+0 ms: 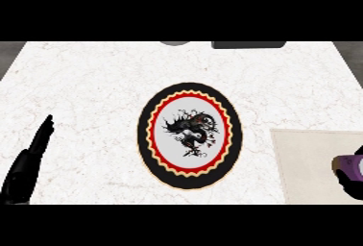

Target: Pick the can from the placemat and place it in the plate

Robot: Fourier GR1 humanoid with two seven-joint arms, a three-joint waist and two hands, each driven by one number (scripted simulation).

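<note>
**Can in right hand at placemat edge, plate still bare**

Right hand (352, 181) at the view's right edge, fingers curled round the purple can (349, 166), over the beige placemat (305, 158). Whether the can is lifted or resting, can't tell. Left hand (27, 166) open, resting at lower left, fingers up. Step looks like grasp/lift; next move calls for carrying the can left to the dragon-patterned plate (190, 133) mid-counter. White counter (85, 81) bare between mat and plate, room all round. Far edge: grey object (174, 43) and dark object (248, 44), well apart.
</note>
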